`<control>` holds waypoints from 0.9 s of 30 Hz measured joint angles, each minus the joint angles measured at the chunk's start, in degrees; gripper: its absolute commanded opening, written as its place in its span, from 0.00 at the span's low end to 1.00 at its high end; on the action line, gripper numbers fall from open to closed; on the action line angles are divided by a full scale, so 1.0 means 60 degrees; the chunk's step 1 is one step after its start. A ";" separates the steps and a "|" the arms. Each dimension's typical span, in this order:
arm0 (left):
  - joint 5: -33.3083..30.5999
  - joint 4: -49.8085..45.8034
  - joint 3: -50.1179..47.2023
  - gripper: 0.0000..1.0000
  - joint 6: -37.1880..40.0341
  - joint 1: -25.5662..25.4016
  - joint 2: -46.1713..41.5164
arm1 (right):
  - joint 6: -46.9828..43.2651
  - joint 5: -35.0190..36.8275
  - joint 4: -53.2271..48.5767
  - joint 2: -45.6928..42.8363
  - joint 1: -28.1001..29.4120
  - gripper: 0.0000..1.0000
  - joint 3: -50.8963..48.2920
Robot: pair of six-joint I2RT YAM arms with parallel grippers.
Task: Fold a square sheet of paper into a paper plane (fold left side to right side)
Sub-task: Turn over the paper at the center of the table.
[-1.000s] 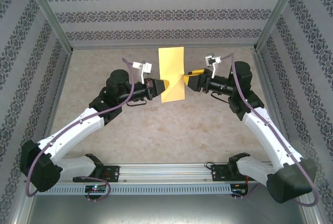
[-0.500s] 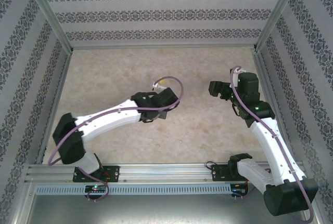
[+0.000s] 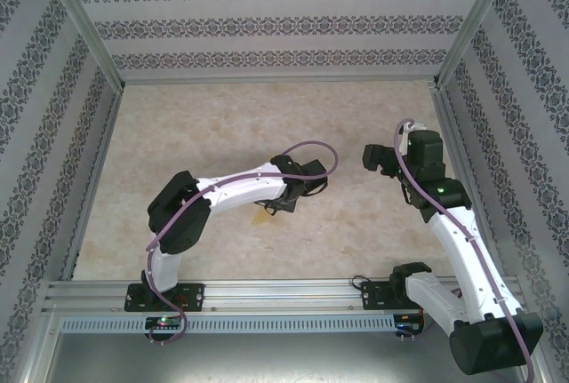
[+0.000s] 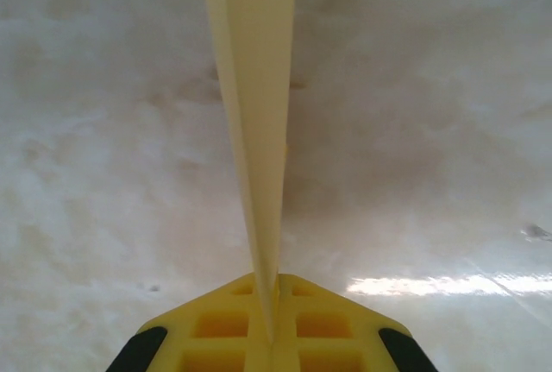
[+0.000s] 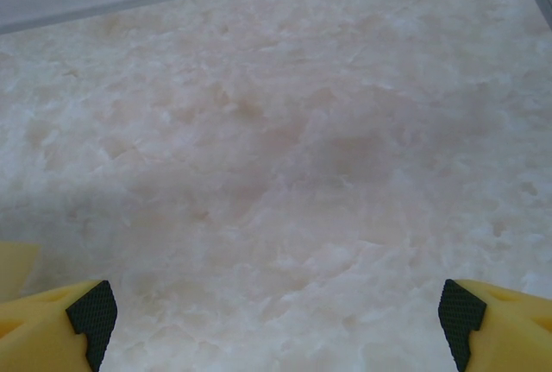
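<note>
Tightly, left gripper [image 4: 272, 284] clamps the sheet of paper [image 4: 255, 87]; right gripper [image 5: 276, 307] gapes wide, empty.

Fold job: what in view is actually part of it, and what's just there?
Job: folded yellow paper, pinched in the shut left hand; open right hand, holding nothing.
Just there: marbled table, patterned walls.

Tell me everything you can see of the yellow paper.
The yellow paper is thin and plain, folded into layers and seen edge-on as a narrow strip that widens away from the camera. The left gripper is shut on its near end. It extends over the pale marbled table; whether its far end touches is unclear.
</note>
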 measured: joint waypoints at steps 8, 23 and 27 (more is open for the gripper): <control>0.1978 0.0780 0.0568 0.18 0.0579 0.0375 0.0947 | 0.0004 -0.0102 -0.0033 0.0022 -0.0058 0.98 -0.0084; 0.5453 0.3949 -0.0004 0.53 0.0856 0.1381 0.0761 | 0.0047 -0.1632 -0.0029 0.1086 -0.0058 0.80 -0.0160; 0.6109 0.4969 -0.1249 0.55 0.0765 0.1840 -0.0324 | 0.0554 -0.2860 0.0539 0.1778 0.0000 0.63 -0.0401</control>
